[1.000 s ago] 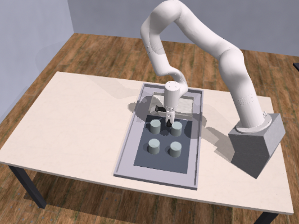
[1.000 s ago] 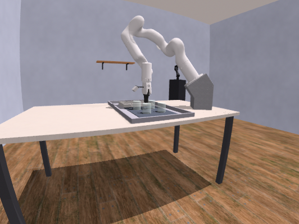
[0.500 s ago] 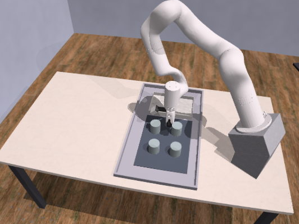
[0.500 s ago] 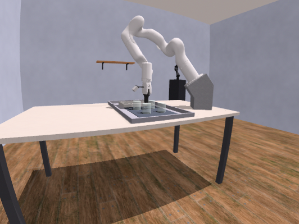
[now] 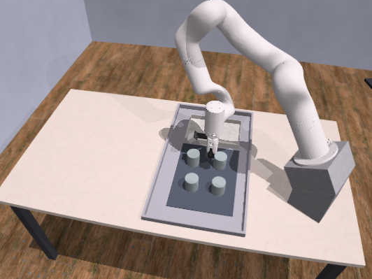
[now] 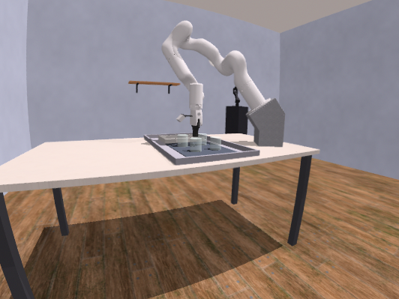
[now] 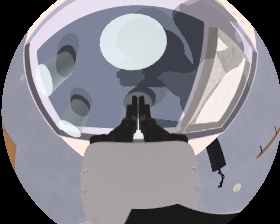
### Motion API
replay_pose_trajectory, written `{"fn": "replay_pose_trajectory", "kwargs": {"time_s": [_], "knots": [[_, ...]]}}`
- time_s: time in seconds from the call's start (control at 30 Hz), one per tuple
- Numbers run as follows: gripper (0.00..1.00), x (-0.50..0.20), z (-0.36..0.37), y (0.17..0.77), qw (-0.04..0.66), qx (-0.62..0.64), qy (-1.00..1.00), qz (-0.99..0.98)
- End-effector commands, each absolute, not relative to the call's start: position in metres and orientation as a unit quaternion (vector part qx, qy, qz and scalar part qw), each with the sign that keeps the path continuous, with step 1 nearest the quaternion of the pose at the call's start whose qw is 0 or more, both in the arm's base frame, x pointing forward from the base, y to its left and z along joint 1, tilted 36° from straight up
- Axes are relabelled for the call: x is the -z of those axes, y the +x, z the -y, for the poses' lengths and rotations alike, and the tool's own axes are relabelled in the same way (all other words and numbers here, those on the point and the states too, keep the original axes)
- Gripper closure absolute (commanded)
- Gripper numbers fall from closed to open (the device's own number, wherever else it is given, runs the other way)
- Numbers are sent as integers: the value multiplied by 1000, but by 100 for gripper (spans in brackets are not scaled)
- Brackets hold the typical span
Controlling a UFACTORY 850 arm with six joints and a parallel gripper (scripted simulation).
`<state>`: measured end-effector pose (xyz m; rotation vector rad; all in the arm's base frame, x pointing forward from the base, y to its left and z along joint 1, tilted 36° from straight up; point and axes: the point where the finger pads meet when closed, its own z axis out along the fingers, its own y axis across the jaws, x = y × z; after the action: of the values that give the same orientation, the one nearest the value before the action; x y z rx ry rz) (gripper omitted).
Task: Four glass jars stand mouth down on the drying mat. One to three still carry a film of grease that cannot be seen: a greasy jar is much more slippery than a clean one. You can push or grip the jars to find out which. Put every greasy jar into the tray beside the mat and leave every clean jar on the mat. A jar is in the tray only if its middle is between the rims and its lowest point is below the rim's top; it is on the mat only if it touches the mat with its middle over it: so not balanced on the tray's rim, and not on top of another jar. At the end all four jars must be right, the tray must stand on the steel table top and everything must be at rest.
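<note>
Four pale glass jars stand mouth down on the dark drying mat (image 5: 201, 205) in two rows: back left jar (image 5: 193, 158) (image 7: 133, 41), back right jar (image 5: 220, 161), front left jar (image 5: 191, 182) and front right jar (image 5: 218, 187). My gripper (image 5: 211, 154) (image 6: 195, 133) (image 7: 138, 103) is shut and empty, pointing down between the two back jars, closer to the back right one. In the wrist view the fingers partly hide the back right jar; whether they touch it cannot be told. The pale tray (image 5: 231, 131) (image 7: 227, 95) is behind the mat and holds no visible jar.
A low grey rim (image 5: 193, 227) (image 6: 217, 157) surrounds the mat and tray on the table (image 5: 101, 156). The grey arm base (image 5: 312, 184) stands to the right of it. A gap separates the back jars from the front jars.
</note>
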<state>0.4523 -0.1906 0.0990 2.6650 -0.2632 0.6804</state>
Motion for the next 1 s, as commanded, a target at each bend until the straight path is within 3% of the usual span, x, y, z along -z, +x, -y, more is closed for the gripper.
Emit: {"fn": "replay_pose_trajectory", "kwargs": {"time_s": [0.0, 0.97], "knots": [[100, -99, 190, 451, 188, -242, 947, 94], [100, -100, 189, 447, 188, -242, 947, 94]]}}
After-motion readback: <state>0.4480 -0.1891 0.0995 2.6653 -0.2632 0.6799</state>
